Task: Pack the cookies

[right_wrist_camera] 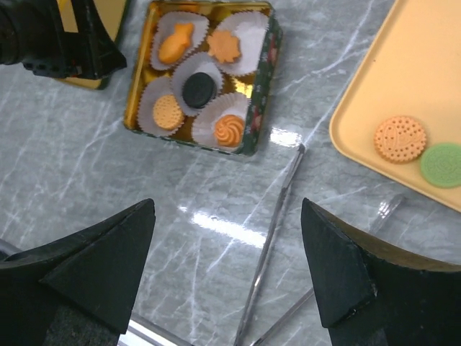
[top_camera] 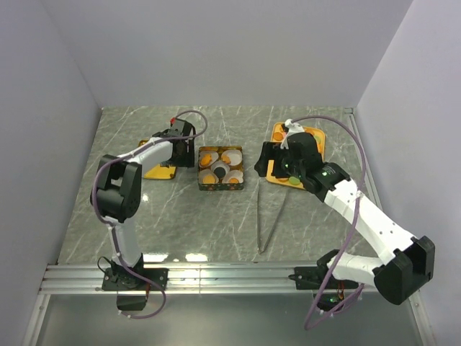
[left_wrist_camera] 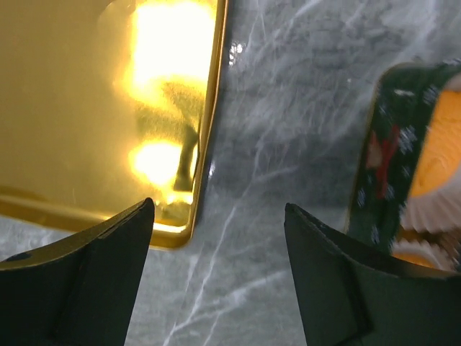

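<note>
Cookies (right_wrist_camera: 197,89) sit in the paper cups (right_wrist_camera: 248,32) of the tin (right_wrist_camera: 262,79), others on the tray (right_wrist_camera: 418,65). Both the left hand (left_wrist_camera: 217,209) and the right hand (right_wrist_camera: 227,209) stand wide open, empty. The left should straddle the rim of the gold lid (left_wrist_camera: 86,108) squarely; glossy metal may slip.

The left arm (top_camera: 148,151) stretches forward, left gripper (left_wrist_camera: 216,209) spread wide, empty. The right arm (top_camera: 367,216) angles inward, right gripper (right_wrist_camera: 227,205) gaping too.

Grey-green marble-veined tabletop (top_camera: 180,216), shiny gold rectangular metal lid (left_wrist_camera: 72,108) lying flat at left, square dark-green tin with gold interior (right_wrist_camera: 262,81) at centre, thin silver metal tongs (right_wrist_camera: 270,245) near its right corner, pale orange plastic tray (right_wrist_camera: 403,65) at right
</note>
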Tool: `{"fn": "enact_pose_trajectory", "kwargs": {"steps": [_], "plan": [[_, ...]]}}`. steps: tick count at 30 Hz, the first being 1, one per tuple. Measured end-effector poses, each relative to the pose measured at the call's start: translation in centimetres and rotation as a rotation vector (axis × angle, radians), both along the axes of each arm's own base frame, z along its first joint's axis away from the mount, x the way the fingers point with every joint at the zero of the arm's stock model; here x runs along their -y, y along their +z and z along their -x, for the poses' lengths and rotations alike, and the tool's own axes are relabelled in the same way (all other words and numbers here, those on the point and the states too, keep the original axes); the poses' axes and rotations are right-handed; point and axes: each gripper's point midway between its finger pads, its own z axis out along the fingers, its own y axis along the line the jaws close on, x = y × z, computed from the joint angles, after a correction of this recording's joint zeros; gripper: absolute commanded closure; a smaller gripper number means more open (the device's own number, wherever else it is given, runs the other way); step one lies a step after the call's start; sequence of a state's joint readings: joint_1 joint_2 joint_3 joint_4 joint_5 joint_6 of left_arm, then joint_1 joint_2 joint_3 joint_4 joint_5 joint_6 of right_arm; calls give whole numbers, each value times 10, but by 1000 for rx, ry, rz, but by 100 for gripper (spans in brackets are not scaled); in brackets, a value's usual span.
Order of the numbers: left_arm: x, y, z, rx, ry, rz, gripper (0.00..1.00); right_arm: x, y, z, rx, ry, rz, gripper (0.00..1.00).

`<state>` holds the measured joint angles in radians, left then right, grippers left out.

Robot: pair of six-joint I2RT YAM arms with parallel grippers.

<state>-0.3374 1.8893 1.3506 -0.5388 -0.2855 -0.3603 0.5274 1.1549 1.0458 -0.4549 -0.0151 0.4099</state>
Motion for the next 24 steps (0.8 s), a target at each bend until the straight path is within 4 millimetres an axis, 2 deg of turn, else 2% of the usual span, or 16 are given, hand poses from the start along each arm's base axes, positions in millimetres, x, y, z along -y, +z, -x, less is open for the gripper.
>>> {"fn": "enact_pose_trajectory", "kwargs": {"steps": [5, 6, 9, 10, 12, 13, 15, 24], "plan": [[-7, -22, -7, -47, 12, -14, 31, 8, -18, -11, -46, -13, 39, 13], [-8, -27, -9, -56, 14, -16, 37, 9, -19, -15, -52, -13, 47, 13], [-9, -29, -18, -55, 21, -9, 45, 9, -17, -22, -49, -14, 55, 13], [-9, -29, -22, -50, 25, -4, 56, 9, -15, -23, -45, -12, 57, 14], [-8, -30, -26, -49, 27, 0, 70, 8, -10, -26, -33, -7, 58, 14], [-8, -31, -27, -47, 29, 3, 83, 7, -8, -27, -29, -5, 59, 14], [-6, -32, -30, -48, 29, 5, 99, 6, -6, -30, -24, -2, 60, 14], [-12, -26, -30, -67, 44, -25, 99, 0, -13, -31, -48, 21, 58, 15]]}}
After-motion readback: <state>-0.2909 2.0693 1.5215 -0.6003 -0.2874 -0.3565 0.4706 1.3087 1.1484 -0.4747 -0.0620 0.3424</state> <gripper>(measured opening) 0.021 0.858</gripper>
